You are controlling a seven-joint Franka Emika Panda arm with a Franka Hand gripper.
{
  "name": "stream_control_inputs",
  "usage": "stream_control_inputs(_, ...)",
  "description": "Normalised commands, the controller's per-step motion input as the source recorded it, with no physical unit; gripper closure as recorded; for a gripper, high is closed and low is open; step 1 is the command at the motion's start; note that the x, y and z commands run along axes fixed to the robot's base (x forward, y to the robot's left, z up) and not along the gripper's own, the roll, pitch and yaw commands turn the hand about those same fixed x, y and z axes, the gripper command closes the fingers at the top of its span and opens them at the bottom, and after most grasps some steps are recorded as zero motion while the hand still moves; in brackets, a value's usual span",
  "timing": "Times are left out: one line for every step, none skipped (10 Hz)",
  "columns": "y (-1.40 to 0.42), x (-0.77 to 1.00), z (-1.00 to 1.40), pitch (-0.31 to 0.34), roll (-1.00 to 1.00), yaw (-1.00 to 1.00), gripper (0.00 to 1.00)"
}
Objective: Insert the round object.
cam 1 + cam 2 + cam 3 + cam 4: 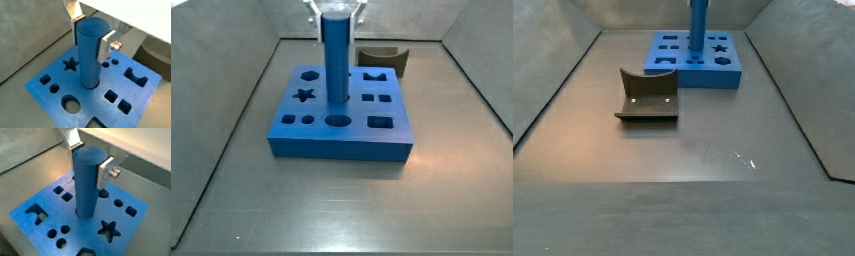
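Note:
The round object, a long blue cylinder peg (90, 55), stands upright with its lower end at the middle of the flat blue block (93, 102). I cannot tell whether that end sits in a hole or on the surface. My gripper (90, 32) is shut on the peg's upper part, one silver finger (104, 47) on each side. Both wrist views show this: the peg (88, 183), the gripper (90, 159) and the block (80, 234). In the side views the peg (335, 60) (699, 25) rises from the block (345, 142) (694, 77). A large round hole (70, 105) next to the peg is empty.
The dark brown curved block (382, 60) lies behind the blue block in one side view and in the middle of the floor in the other (647, 95). Grey walls enclose the floor (345, 210). The block has star, square and other shaped holes.

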Motion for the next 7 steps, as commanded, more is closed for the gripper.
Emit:
stream_control_inputs(-0.11,0.04,-0.58,-0.081,0.13,0.0,1.0)
stream_control_inputs(-0.07,0.17,-0.66,-0.016,0.13,0.0,1.0)
stream_control_inputs(-0.02,0.16,-0.56,0.0,0.12,0.0,1.0)
stream_control_inputs(-0.01,0.05,-0.53,-0.006,0.15,0.0,1.0)
stream_control_inputs(0.0,0.04,-0.43,0.0,0.11,0.0,1.0)
stream_control_inputs(0.0,0.0,-0.32,0.0,0.03,0.0,1.0)
stream_control_inputs(0.03,0.0,-0.03,-0.027,-0.06,0.0,1.0)
